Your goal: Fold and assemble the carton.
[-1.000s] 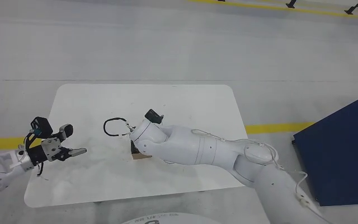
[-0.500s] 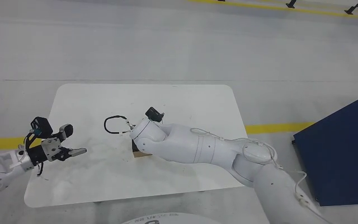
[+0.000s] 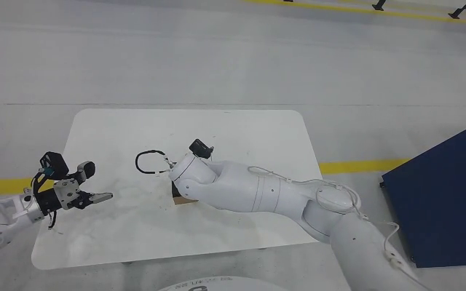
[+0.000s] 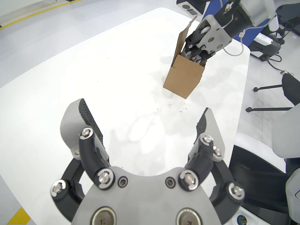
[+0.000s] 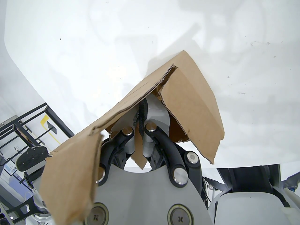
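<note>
Beneath right arm, carton mostly hidden; right pincer shut inside it.

Bright, diffuse overhead light; pale surfaces near washout.
In the top view the white counter reads almost as bright as the pale floor. In both wrist views it washes out to near-pure white with little surface detail. The brown carton is evenly lit on its faces. A faint, soft-edged grey shadow lies on the counter just beside it, with no hard outline. Both wrist views bend straight lines toward their edges, so the counter's rim bows into a curve. Small glints sit on the metal bolts below the jaws.
</note>
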